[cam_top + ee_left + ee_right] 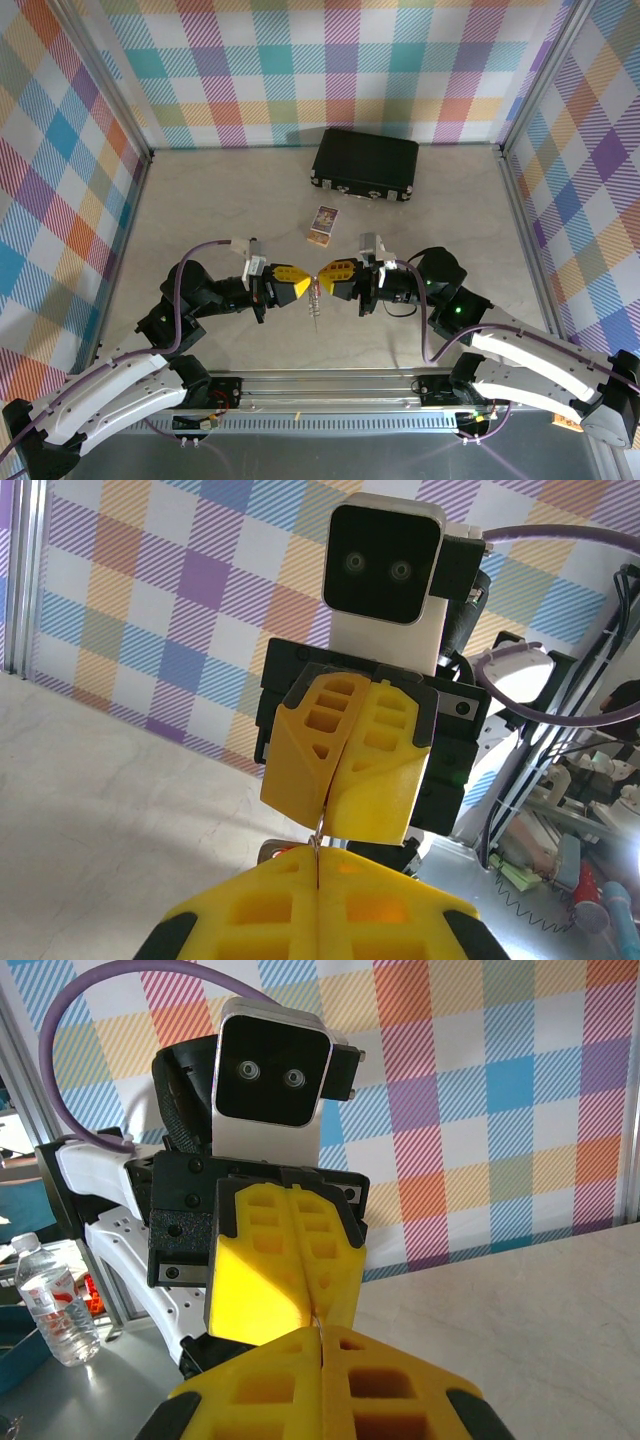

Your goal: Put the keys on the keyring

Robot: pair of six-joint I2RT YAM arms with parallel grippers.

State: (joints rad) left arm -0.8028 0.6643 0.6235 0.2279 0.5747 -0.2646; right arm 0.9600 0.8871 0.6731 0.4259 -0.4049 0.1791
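Observation:
Both grippers meet tip to tip above the middle of the table. My left gripper (305, 286) (317, 858) and my right gripper (323, 279) (320, 1332) are both shut. A thin silver wire loop, the keyring (321, 830) (318, 1318), runs from one closed seam into the other, so each gripper pinches it. Only a short bit of the wire shows between the yellow fingers. In the top view a slim silver piece (316, 312) hangs below the tips. I cannot tell whether that piece is the keys or the chain. A small red tag can be made out.
A small printed card (322, 225) lies just beyond the grippers. A black case (365, 163) sits at the back near the far wall. Plaid walls close in the left, right and back sides. A metal rail (330, 385) runs along the near edge.

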